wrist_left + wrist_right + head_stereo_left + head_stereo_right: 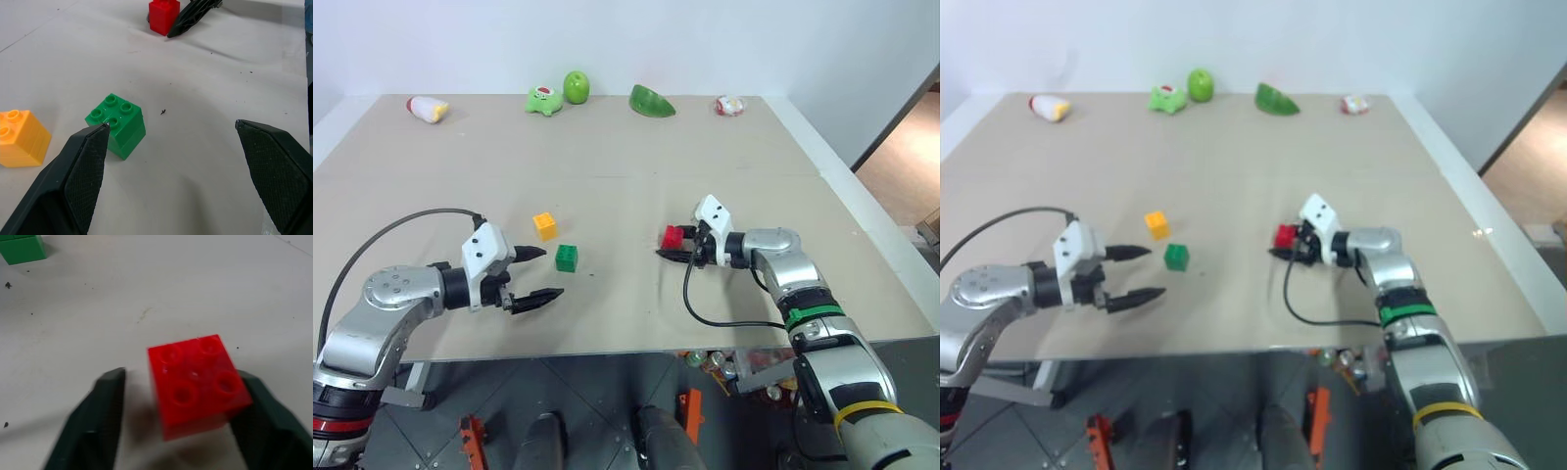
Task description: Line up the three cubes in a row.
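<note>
On the tan table, the yellow cube [544,225] and the green cube [567,258] sit close together, left of centre. The red cube [673,237] lies apart to their right. My right gripper [668,246] straddles the red cube [195,382]: one finger rests against its side, and a small gap shows between it and the other finger [98,421]. My left gripper [553,272] hovers open just short of the green cube [116,124], with nothing between its fingers. The yellow cube [19,138] stands beside the green one.
Toys line the table's far edge: a white and red one [428,109], a green frog [544,100], a green apple [576,86], a green wedge [651,101] and a small red and white one [729,105]. The table's front edge [607,354] runs just below both grippers.
</note>
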Robot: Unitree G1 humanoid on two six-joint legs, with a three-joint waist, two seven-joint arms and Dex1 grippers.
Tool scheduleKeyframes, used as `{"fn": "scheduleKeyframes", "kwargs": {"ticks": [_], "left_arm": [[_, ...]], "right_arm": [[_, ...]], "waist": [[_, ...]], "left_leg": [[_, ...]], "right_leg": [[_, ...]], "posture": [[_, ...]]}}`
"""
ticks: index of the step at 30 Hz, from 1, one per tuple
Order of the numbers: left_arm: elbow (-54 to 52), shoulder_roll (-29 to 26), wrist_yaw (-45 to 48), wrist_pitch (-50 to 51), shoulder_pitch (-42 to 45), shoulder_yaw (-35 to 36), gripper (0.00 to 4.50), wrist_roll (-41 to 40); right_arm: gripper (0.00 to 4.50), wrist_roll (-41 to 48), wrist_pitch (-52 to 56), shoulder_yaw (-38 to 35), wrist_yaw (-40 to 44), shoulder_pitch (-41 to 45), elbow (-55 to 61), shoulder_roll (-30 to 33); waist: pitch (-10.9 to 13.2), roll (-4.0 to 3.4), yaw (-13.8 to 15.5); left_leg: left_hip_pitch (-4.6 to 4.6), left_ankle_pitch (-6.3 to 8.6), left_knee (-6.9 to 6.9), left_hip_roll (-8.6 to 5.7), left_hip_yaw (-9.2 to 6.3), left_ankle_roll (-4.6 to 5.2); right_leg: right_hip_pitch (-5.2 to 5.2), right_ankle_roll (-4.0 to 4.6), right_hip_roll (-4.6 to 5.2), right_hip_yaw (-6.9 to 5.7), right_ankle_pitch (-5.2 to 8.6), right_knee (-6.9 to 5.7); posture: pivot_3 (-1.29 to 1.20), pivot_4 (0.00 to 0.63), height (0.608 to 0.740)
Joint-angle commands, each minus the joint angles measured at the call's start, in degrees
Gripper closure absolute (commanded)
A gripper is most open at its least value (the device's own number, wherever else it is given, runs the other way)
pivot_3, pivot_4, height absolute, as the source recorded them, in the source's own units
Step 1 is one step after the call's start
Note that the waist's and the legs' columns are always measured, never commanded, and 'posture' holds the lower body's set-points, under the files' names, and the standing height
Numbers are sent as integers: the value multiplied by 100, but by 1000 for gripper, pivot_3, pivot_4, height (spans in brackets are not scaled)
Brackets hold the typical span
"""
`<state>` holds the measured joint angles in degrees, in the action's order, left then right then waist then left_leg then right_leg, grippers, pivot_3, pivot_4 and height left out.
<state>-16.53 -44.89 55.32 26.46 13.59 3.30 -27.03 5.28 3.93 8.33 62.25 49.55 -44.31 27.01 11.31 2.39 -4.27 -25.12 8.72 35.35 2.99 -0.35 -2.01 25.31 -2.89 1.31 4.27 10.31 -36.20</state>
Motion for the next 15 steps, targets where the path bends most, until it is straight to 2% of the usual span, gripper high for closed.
{"fn": "scheduleKeyframes", "kwargs": {"ticks": [1,4,10,15], "left_arm": [[-129,-17,-43,22,-19,243,259,-116],[-88,-19,-46,42,-17,281,259,-161],[68,-4,-33,116,21,378,259,-269],[160,-45,15,107,7,387,259,-283]], "right_arm": [[3179,95,4,-142,228,219,27,36],[3223,253,-23,-199,607,170,206,91],[3223,920,559,-161,2019,-112,1181,364],[3223,822,534,205,2655,-325,1535,534]], "waist": [[0,0,0],[0,0,0],[0,-1,3],[0,-1,3]], "left_leg": [[1,0,0,0,0,0],[1,0,-1,0,-2,0],[1,0,0,0,-2,0],[4,0,4,0,-2,0]], "right_leg": [[0,0,-1,0,0,-2],[0,0,-1,0,0,-4],[0,-1,-1,0,0,-7],[-2,-1,-1,-1,0,-9]], "posture": [[0,150,733],[0,150,733],[0,150,733],[0,150,733]]}}
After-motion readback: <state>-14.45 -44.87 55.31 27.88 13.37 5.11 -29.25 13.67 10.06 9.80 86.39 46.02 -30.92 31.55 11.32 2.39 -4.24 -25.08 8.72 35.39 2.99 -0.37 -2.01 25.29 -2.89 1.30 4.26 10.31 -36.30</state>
